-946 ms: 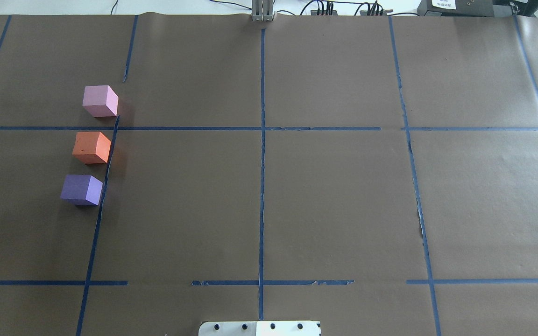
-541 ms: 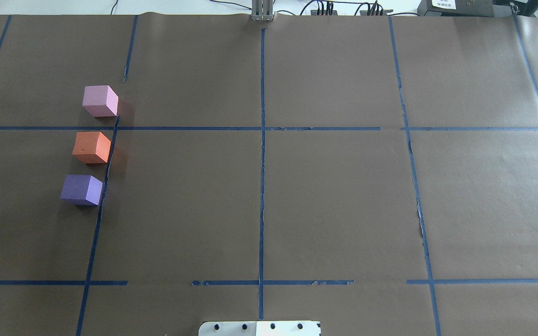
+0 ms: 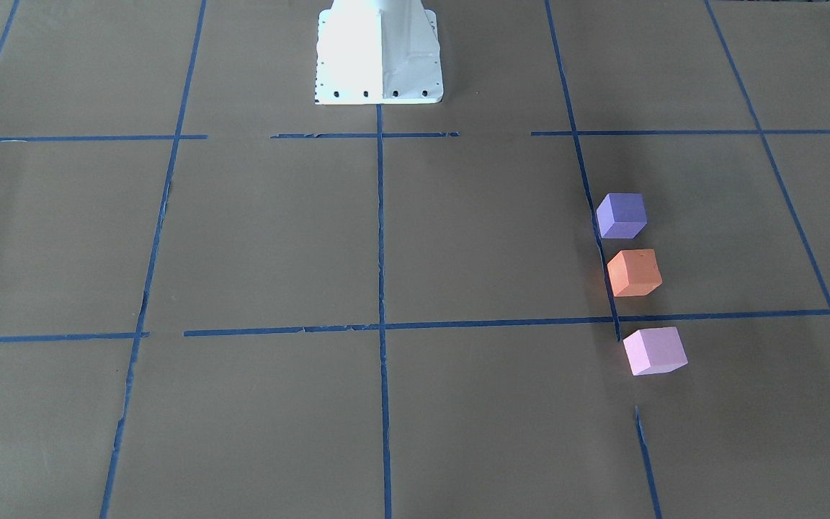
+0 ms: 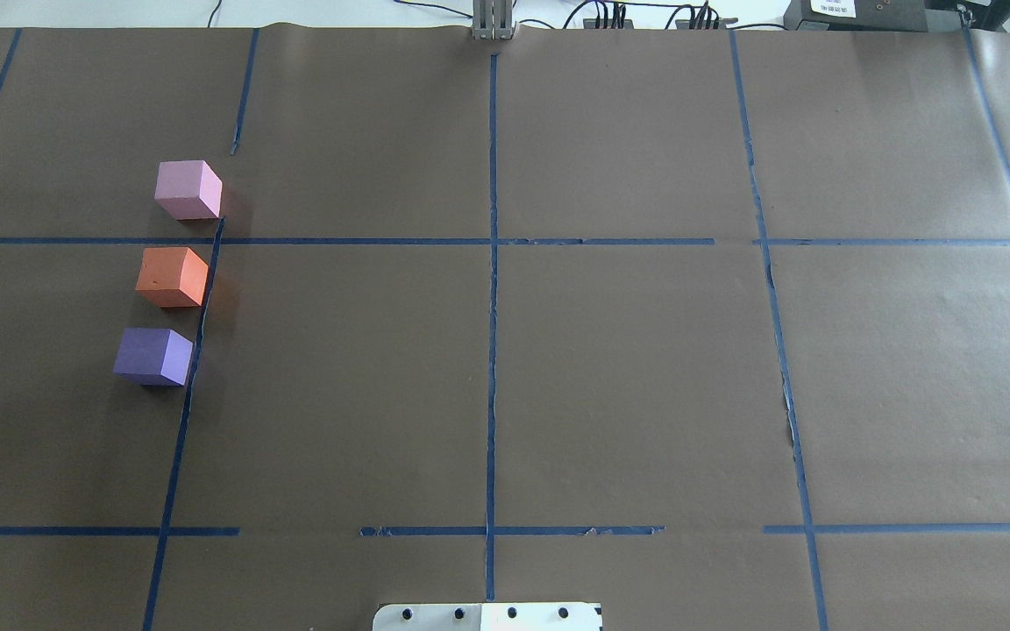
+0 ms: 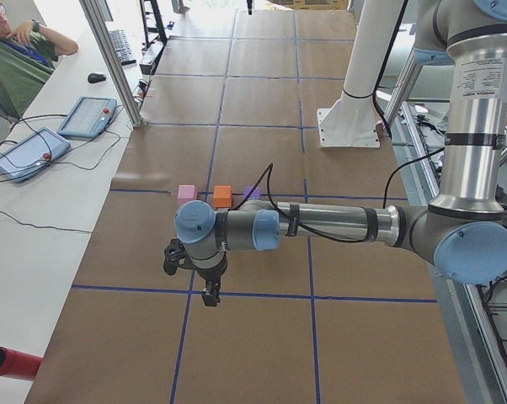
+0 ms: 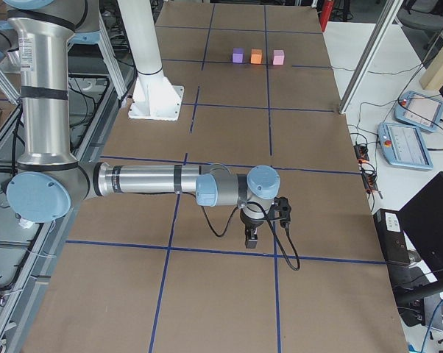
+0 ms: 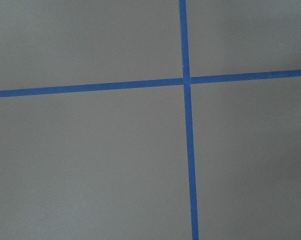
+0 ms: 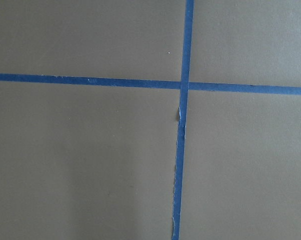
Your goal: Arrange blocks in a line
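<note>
Three cubes stand in a near-straight column along a blue tape line on the table's left side: a light pink block (image 4: 188, 189) farthest from the robot, an orange block (image 4: 172, 276) in the middle, and a violet-purple block (image 4: 152, 356) nearest. They stand apart, not touching, and also show in the front view as purple (image 3: 622, 215), orange (image 3: 634, 272) and pink (image 3: 654, 350). My left gripper (image 5: 210, 295) hangs over bare paper, away from the blocks. My right gripper (image 6: 251, 237) hangs over bare paper on the table's right side. I cannot tell whether either is open or shut.
The white robot base (image 4: 487, 617) sits at the near table edge. Brown paper with a blue tape grid (image 4: 492, 263) covers the table. An operator (image 5: 18, 59) and teach pendants (image 5: 89, 116) are at a side bench. Both wrist views show only paper and tape crosses.
</note>
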Controlling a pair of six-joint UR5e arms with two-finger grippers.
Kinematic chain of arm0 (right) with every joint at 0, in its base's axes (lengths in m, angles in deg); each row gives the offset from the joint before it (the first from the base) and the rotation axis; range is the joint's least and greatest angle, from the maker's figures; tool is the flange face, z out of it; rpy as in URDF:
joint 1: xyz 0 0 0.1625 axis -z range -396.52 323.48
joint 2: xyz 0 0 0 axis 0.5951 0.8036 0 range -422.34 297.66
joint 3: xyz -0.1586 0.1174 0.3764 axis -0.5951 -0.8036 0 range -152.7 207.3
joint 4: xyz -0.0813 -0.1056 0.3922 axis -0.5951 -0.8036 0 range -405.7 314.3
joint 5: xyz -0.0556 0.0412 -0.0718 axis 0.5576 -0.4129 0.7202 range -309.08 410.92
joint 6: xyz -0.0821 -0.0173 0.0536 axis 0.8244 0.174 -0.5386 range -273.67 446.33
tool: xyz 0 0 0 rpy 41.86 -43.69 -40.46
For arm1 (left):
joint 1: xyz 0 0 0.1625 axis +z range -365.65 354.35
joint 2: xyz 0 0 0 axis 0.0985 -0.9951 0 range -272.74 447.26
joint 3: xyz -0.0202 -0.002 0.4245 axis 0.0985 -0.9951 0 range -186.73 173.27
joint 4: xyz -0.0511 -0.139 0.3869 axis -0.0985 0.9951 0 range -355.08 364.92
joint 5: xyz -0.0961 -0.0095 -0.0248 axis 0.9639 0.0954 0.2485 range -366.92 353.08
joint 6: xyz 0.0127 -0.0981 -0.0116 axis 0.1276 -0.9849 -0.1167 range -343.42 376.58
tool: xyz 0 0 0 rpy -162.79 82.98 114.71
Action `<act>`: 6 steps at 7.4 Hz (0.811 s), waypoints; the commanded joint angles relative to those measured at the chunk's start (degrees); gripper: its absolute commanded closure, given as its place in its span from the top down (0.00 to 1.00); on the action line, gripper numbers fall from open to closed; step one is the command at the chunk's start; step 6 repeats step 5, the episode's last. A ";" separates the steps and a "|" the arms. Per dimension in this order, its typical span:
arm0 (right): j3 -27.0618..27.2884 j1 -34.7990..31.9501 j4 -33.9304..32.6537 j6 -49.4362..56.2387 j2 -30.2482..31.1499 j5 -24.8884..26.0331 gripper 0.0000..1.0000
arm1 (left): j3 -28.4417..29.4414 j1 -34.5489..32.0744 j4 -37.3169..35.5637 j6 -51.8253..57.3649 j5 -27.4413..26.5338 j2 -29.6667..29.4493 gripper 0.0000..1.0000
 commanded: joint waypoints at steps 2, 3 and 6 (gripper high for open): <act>-0.01 -0.02 0.00 0.00 0.03 0.04 1.00 | -0.03 0.00 0.00 -0.08 0.00 -0.20 1.00; -0.01 -0.02 0.00 0.00 0.03 -0.05 1.00 | -0.03 0.00 0.00 -0.08 0.00 -0.29 1.00; -0.01 -0.02 0.00 0.00 -0.06 0.04 1.00 | -0.12 0.00 0.00 -0.08 -0.09 -0.38 1.00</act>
